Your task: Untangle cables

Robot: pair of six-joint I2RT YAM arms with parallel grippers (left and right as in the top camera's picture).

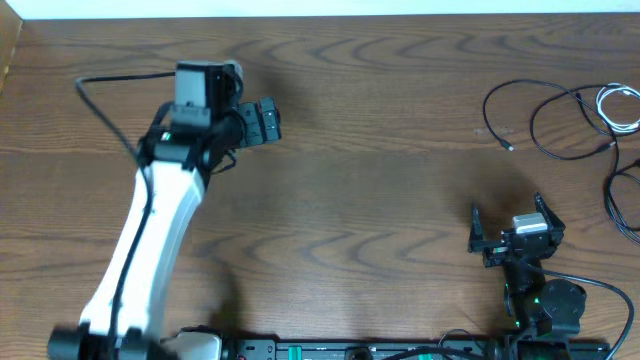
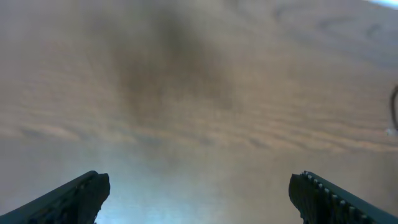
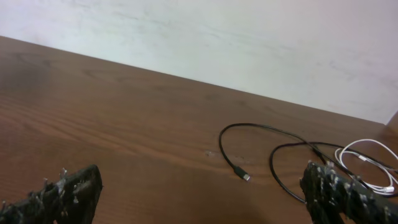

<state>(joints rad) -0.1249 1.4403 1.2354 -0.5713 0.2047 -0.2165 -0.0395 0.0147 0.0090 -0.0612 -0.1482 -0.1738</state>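
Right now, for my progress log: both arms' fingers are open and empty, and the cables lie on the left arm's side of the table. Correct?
No: the cables lie on the right arm's side, as the overhead view shows. The rest holds.

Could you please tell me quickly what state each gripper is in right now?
Left gripper: open, holding nothing.
Right gripper: open, holding nothing.

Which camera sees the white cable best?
Right wrist: the white cable loops big and clear beside black cables. Overhead shows it tiny at the picture's right edge. Left wrist shows mostly blurry table.
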